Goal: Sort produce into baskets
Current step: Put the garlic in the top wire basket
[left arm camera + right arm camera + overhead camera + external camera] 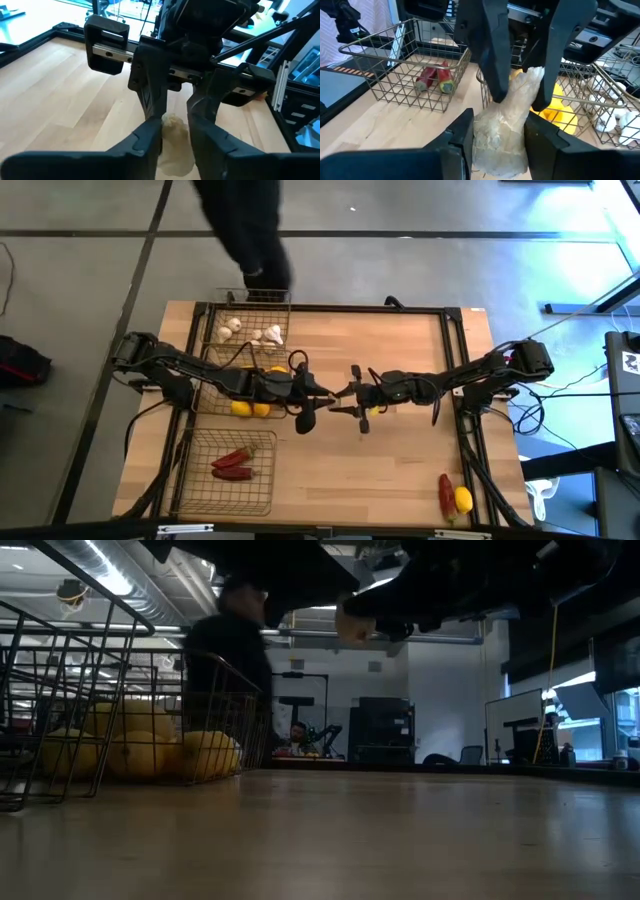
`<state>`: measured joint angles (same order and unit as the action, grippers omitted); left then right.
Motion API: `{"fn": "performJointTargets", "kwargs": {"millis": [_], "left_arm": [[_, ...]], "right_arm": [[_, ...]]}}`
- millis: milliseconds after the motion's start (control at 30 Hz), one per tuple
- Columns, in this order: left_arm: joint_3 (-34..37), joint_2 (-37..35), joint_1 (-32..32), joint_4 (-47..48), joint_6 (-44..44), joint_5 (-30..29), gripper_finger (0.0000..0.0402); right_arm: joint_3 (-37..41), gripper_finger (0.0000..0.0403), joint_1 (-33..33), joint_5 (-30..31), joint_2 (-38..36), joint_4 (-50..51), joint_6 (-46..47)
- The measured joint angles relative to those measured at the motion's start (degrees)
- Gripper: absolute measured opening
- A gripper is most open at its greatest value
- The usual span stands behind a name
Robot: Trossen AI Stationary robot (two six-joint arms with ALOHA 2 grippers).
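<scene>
no readable text, no labels, no brands, no numbers, no signs anywhere

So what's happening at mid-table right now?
Both claws meet above the table's middle on one garlic bulb: the right claw grips it while the left claw closes on it from the other side, a handover by the look of it. Lemons, chilies and garlic already sit in the three baskets.

You get even overhead light on the wooden table (400, 470), with cold blue daylight glare beyond its right edge. The person (250, 230) behind the table smears with motion blur. From table height, arms overhead are black silhouettes against bright ceiling lamps; the nearest tabletop blurs.
</scene>
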<state>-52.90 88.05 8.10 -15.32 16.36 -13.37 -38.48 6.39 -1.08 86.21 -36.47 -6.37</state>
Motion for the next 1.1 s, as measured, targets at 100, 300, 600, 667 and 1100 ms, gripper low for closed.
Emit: {"fn": "performJointTargets", "kwargs": {"millis": [100, 300, 600, 667, 1100], "left_arm": [[0.00, 0.00, 0.00, 0.06, -0.22, 0.00, 0.0072], [0.00, 0.00, 0.00, 0.02, -1.08, 0.00, 0.0020], [0.00, -1.55, 0.00, 0.74, -1.85, 0.13, 0.0019], [0.00, -3.55, 0.00, 1.35, -2.48, 0.11, 0.0021], [-0.03, -18.84, -2.30, 14.09, -7.88, -17.48, 0.0025]], "right_arm": [[0.00, 0.0125, 0.01, -0.03, 0.00, -0.01, 0.24], [0.00, 0.0128, 0.02, -0.04, 0.00, -0.57, 2.95], [0.00, 0.0219, -0.03, 0.36, -0.02, -0.83, 3.78], [0.00, 0.0235, -0.02, 0.58, -0.02, -0.21, 3.78], [0.00, 0.0255, -0.02, 0.66, -0.04, 0.59, 4.90]]}}
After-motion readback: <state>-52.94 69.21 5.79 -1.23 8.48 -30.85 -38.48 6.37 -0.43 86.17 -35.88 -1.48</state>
